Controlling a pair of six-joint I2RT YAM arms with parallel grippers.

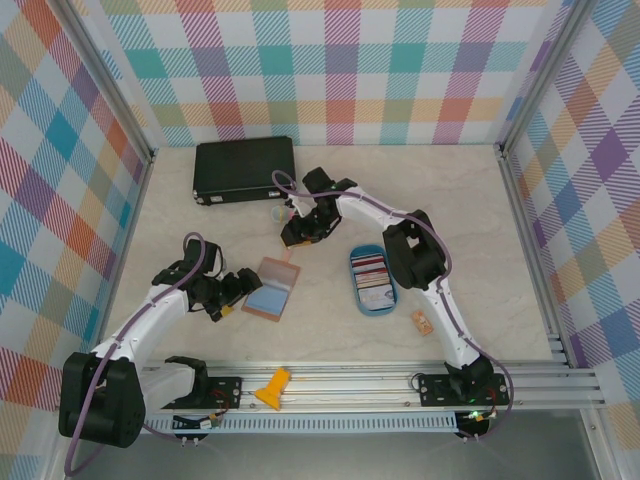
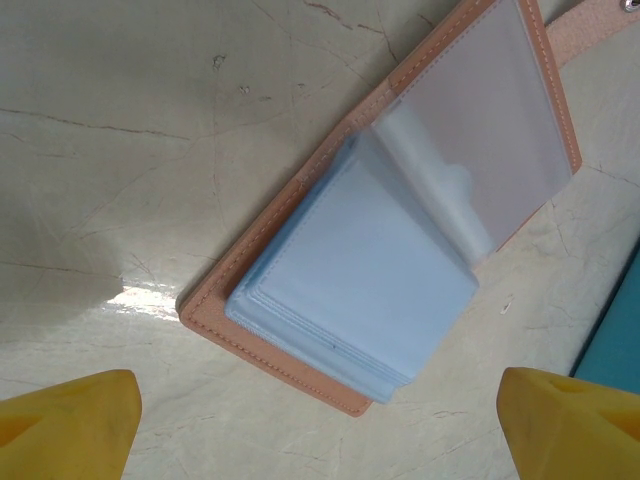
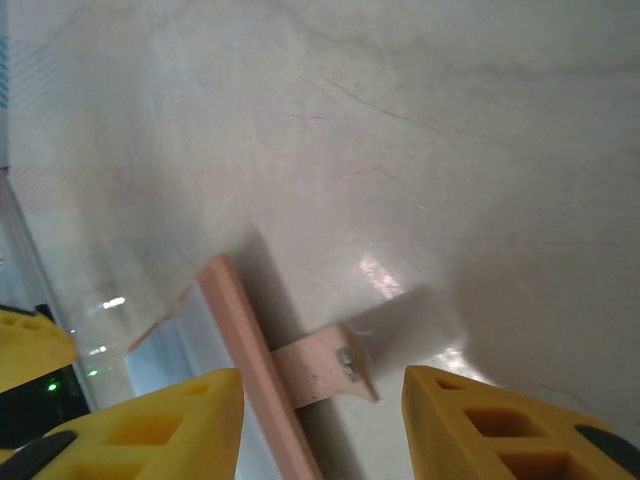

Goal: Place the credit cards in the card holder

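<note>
Card holder [image 1: 272, 289] laid open mid-table [image 1: 480, 220] — pinkish-tan leather, pale-blue clear sleeves fanned. Credit cards [image 1: 370, 272] stacked in blue tray [image 1: 377, 310] just right. Left gripper [image 1: 238, 291] jaws spread wide at holder's left; right gripper [image 1: 297, 236] jaws partly apart at far edge — nothing held.

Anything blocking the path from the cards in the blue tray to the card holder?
Nothing visible. Bare table separates the credit cards in the blue tray from the card holder, which lies open with its sleeves exposed.
</note>
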